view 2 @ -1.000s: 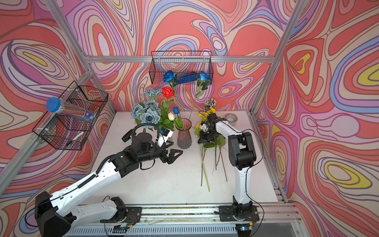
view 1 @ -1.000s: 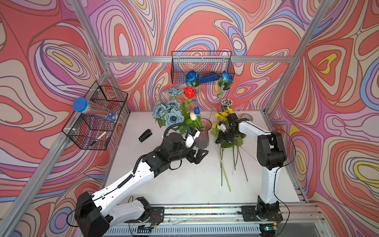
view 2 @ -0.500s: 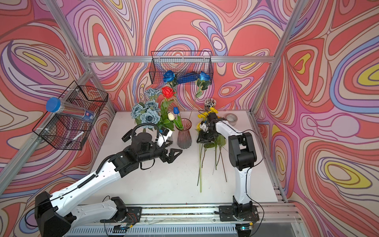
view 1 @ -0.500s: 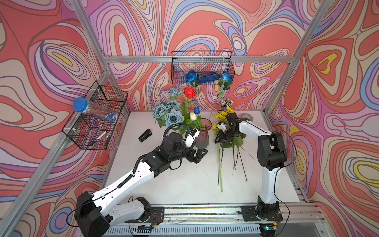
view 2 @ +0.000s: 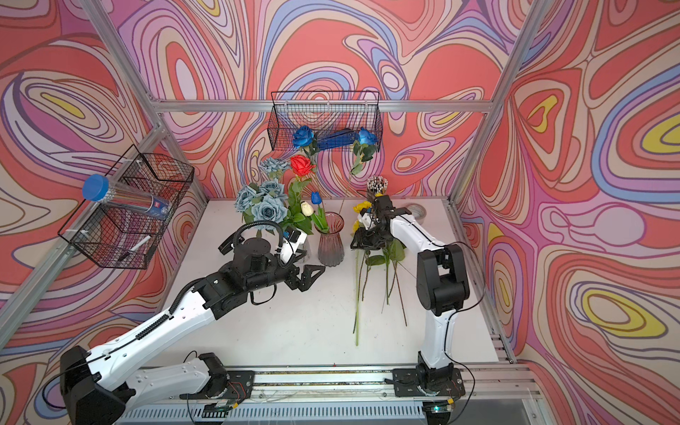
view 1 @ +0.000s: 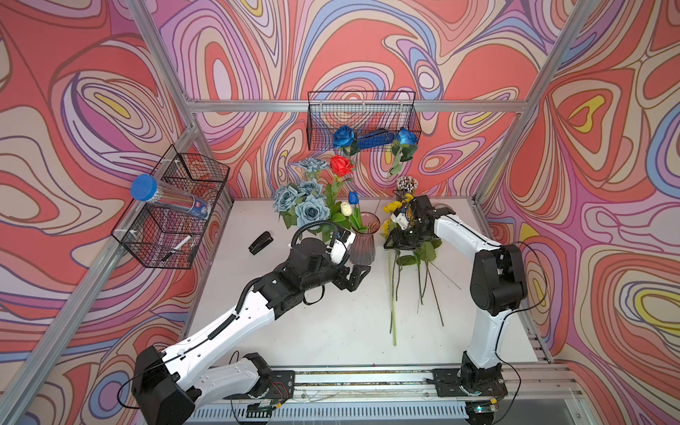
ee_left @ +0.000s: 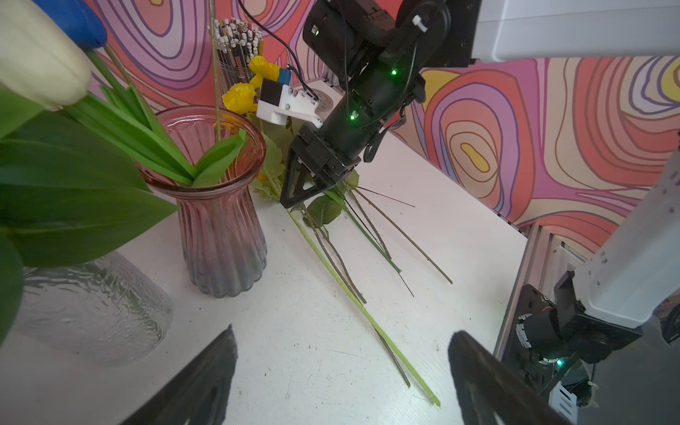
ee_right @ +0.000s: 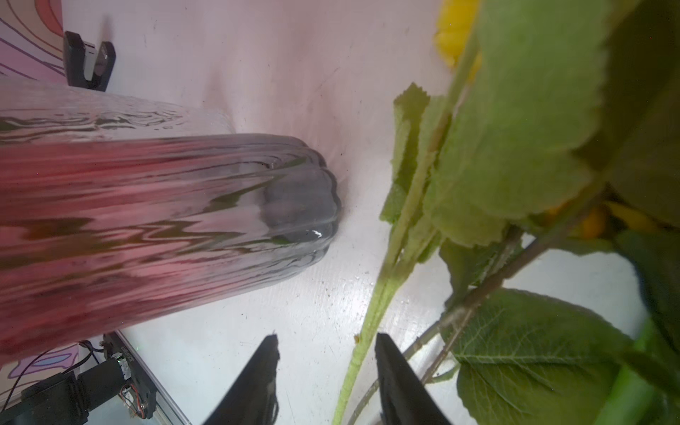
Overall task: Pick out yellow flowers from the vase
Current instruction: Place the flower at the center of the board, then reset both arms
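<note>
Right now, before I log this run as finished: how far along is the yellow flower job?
Nearly done, it looks. Done: yellow flowers lie on the table beside the vase. In hand: the right gripper is open around one pale stem lying there; the left gripper is open and empty. Left: I see no yellow in the vase, only a white tulip, a blue tulip and blue roses.

Both my arms are white shells with black joint housings. The left arm has a ribbed black conduit along its white link and a black hose looped over the wrist. The right arm has thin black cables beside it. Its wrist bears a white camera block with a black and blue patch, and green LEDs glow there. The left tool and right tool have black, tapered fingers. Black base plates sit on a silver rail.
</note>
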Controlling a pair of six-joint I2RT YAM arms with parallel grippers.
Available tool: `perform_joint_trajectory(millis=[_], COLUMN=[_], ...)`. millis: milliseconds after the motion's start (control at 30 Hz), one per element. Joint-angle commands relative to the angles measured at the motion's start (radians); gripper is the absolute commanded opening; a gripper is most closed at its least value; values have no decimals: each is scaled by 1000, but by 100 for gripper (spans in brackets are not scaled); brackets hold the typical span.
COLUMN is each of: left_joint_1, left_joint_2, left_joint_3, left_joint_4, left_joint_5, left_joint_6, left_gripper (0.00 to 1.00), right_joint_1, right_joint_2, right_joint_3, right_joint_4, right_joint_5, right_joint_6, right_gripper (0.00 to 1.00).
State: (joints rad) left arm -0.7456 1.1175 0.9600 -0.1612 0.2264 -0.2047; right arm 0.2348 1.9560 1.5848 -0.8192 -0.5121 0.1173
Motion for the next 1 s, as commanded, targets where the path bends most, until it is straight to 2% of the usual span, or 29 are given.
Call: perform_joint_trajectory(millis=[0,333,467,633,733,800,967], left_joint_1=[-1,2,29,62,68,71,91], left_joint_2=[-25,-44,-60,-124,-170,-201,-257], left_joint_3=[-9,-25,-51,-104,-140,-168,-248], left_joint_4=[-9,-14,8,26,2,-19,-41], left_joint_5=[-19,-56,-52,-79,-153,-223,-365], left_joint_6=[16,19,-17,-50,-57,-68,-130], left_gripper=[91,92,92,92,92,92,92], right_joint_1=[5,6,6,8,11,12,12], right_joint_2=[-31,-35,-60,-124,-160,-178,-283], right_joint_3=[-18,-22,-40,-83,-94,-104,-167], right_joint_4=[23,41,47,79,80,77,93], right_joint_5=[9,4,-8,-12,5,20,68], right_joint_6=[7,17,5,-4,1,7,17], right_gripper=[48,49,52,69,76,97,98])
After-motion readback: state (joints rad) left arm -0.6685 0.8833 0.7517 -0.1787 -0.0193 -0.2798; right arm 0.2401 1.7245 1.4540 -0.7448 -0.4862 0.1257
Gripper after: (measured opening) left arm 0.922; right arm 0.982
